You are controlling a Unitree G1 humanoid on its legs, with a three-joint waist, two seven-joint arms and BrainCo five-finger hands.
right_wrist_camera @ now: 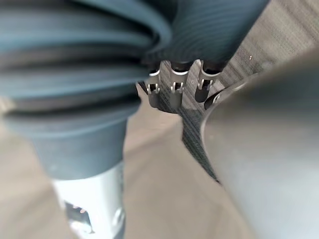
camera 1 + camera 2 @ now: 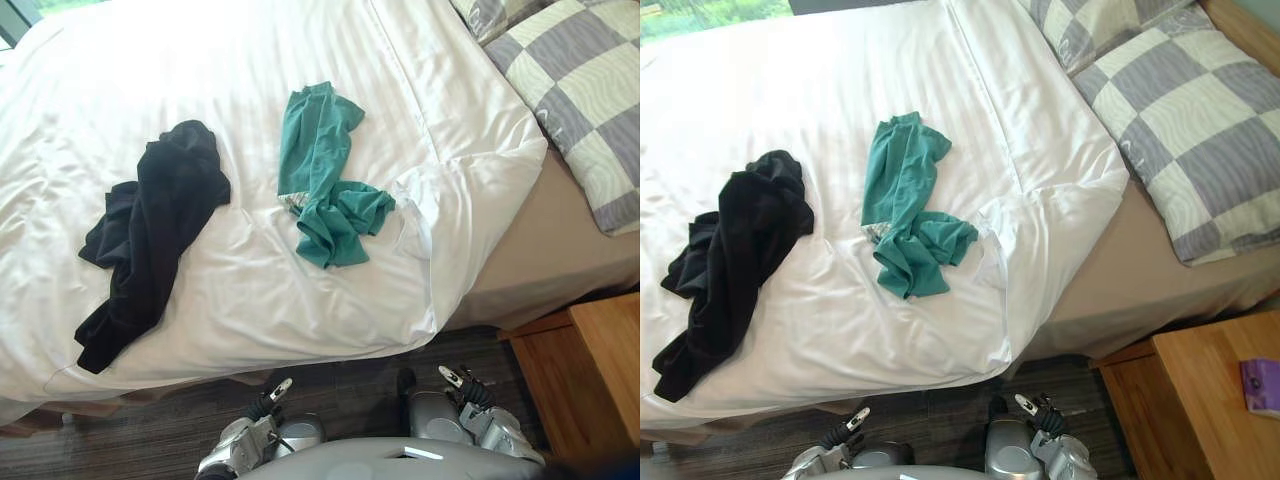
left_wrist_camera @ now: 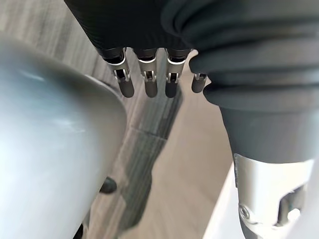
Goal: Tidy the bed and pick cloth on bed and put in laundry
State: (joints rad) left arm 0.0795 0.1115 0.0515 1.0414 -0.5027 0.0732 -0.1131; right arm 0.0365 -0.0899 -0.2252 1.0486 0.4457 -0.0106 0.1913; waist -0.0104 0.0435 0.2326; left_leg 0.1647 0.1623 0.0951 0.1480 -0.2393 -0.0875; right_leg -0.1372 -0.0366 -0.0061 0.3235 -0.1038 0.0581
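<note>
Black cloth (image 2: 150, 235) heaped in a long crumpled strip on the left part of the bed (image 2: 250, 60), near its front edge, atop the white duvet (image 2: 230, 300). Right of it and apart, green cloth (image 2: 325, 180) bunched mid-bed, its lower end folded over itself just beside a turned-back corner of the duvet. Further right, two checked grey-and-cream pillows (image 2: 590, 90) at the head end, on bare tan sheet (image 2: 560, 240). Wooden nightstand (image 2: 590, 370) at far right, a small purple object (image 2: 1262, 385) on top. Well apart from both cloths, a little above bed height in front of the bed: left hand (image 3: 149, 84) with fingers straight and slack, holding nothing; right hand (image 1: 174, 94) likewise hanging loose and empty.
</note>
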